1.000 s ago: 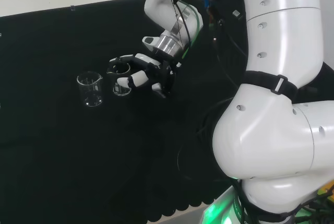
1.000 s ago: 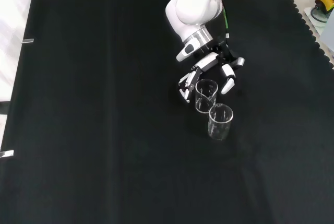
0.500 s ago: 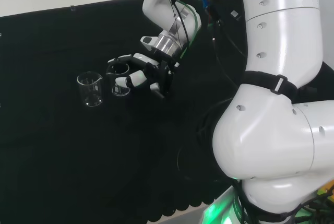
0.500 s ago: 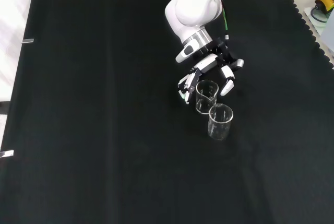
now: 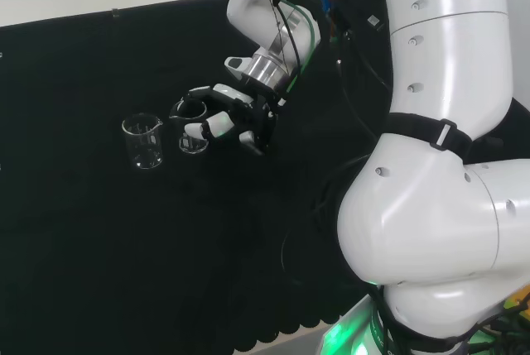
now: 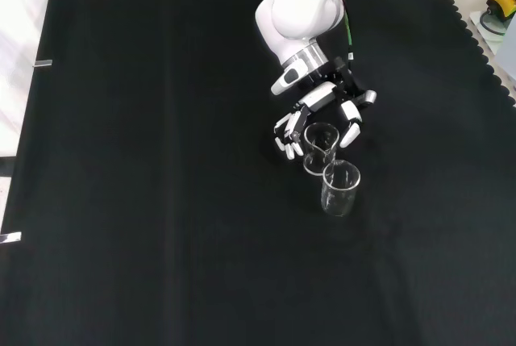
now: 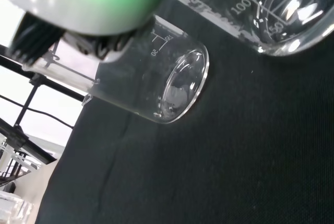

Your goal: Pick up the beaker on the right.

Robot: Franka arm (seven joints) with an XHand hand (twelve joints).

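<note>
Two clear glass beakers stand close together on the black cloth. In the head view the right beaker [image 5: 192,127] sits between the fingers and thumb of the hand [image 5: 236,115], and the left beaker [image 5: 142,141] stands free beside it. In the front view the hand [image 6: 322,104] comes down from the top over the farther beaker [image 6: 320,148]. Its fingers [image 6: 284,132] are on that beaker's left and its thumb on the right, half curled, with a small gap of cloth on each side. The nearer beaker [image 6: 339,188] is untouched. The wrist view has a small beaker [image 7: 167,85] and a larger one [image 7: 282,10].
The arm's big white links [image 5: 439,156] take up the right of the head view. The black cloth [image 6: 161,201] stretches wide to the left and front of the beakers. The cloth's scalloped edge [image 6: 484,47] runs down the right of the front view.
The hand has shifted slightly and its fingers have turned a little beside the beaker. Both beakers stand where they were.
</note>
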